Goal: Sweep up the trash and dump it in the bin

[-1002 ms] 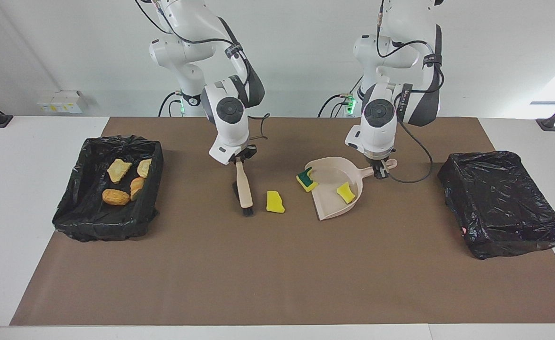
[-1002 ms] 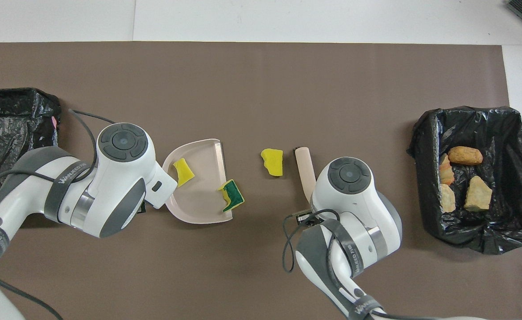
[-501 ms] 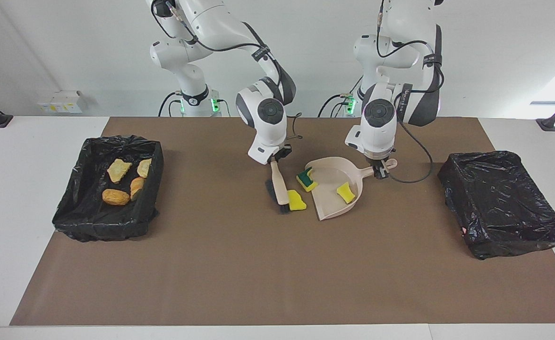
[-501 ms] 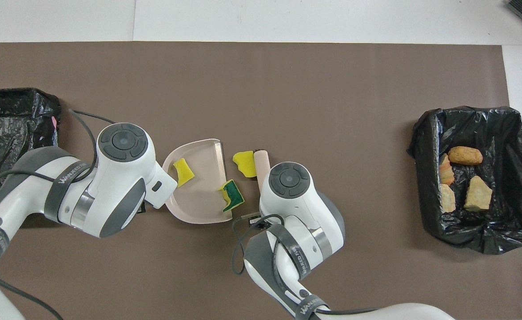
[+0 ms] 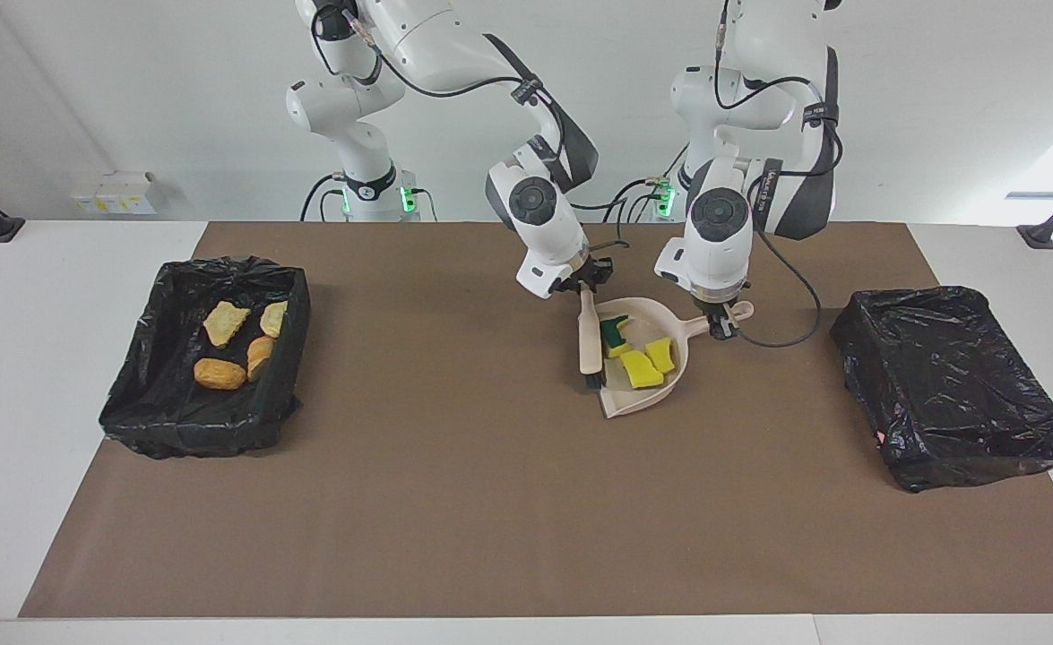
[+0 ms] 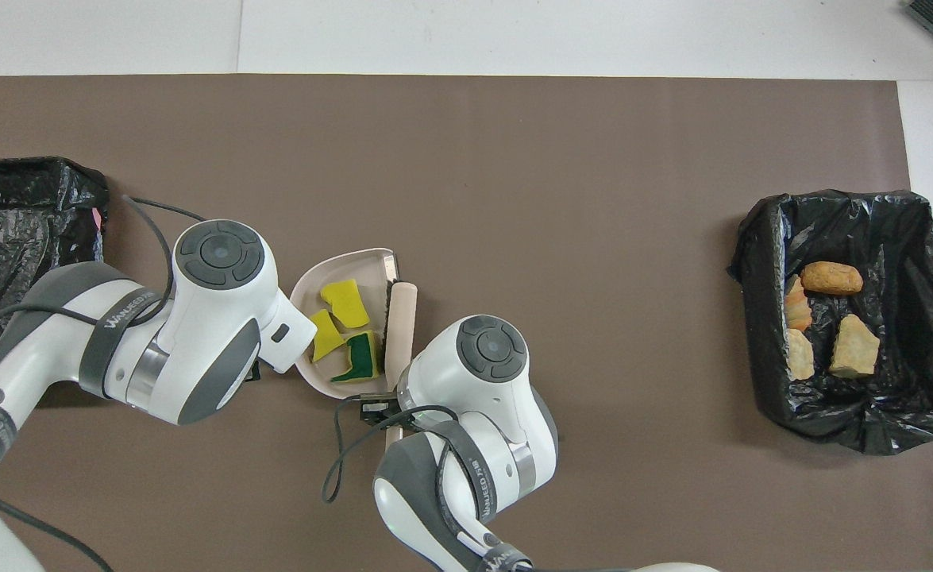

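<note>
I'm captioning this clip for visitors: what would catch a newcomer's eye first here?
Three bright yellow sponge pieces lie in the beige dustpan mid-table, with the brush at its mouth. The right tool grips the brush, the left tool the dustpan's handle. Four tan chunks sit in the black-lined bin at the right arm's end.

Overhead – left tool hidden, empty bin cropped.

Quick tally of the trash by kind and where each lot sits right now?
Yellow sponge pieces in the dustpan: 3 (one green-backed)
Bread-like chunks in the bin at the right arm's end: 4
Total: 7
</note>
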